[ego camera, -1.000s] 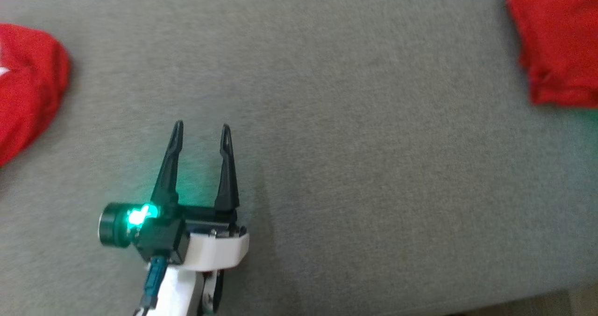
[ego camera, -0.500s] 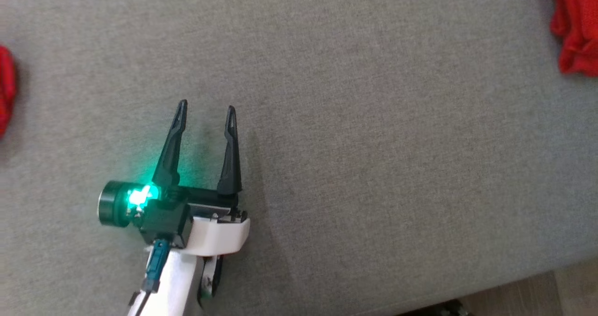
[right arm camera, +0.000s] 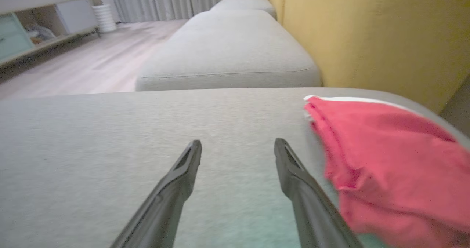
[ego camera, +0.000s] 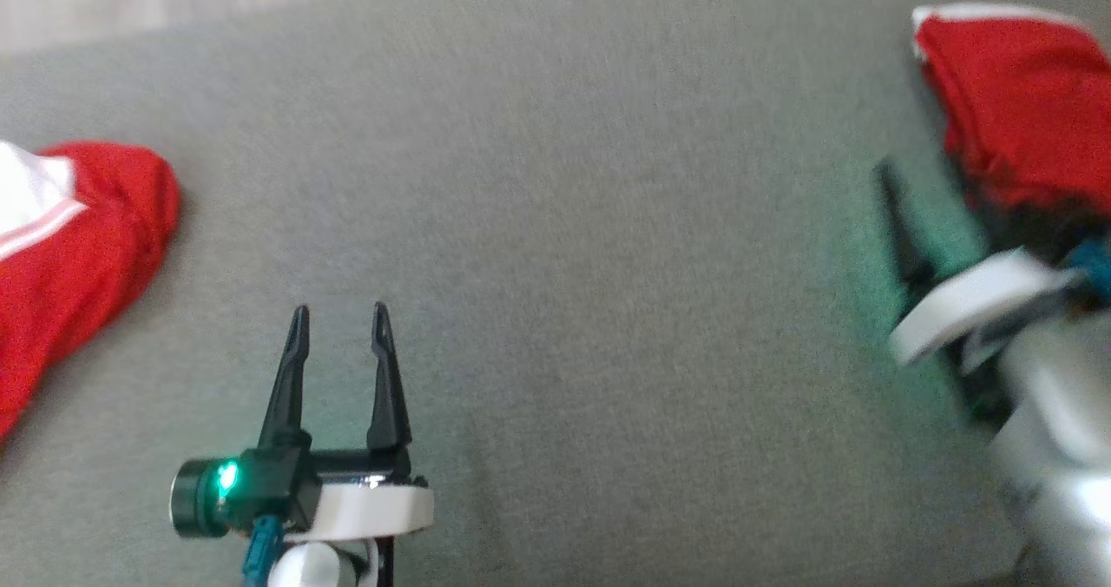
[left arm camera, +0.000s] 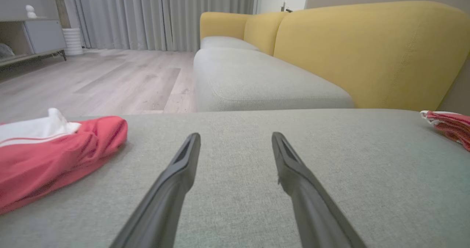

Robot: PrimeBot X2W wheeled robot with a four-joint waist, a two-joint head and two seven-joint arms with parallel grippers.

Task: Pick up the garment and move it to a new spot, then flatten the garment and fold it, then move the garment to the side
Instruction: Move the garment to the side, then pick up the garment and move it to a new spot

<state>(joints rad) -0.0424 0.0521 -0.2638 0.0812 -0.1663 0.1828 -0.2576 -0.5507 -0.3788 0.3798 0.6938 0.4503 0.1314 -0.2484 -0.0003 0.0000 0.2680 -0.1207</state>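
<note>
Garment (right arm camera: 385,160), red and folded, lies at the far right corner of the grey cushion (ego camera: 555,222). Right gripper (right arm camera: 238,142), just beside it, and left gripper (ego camera: 339,309) both stand fully spread, holding nothing.

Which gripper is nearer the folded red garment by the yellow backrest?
Right: the right gripper sits open beside the folded red garment; the left gripper is far across the cushion.
</note>
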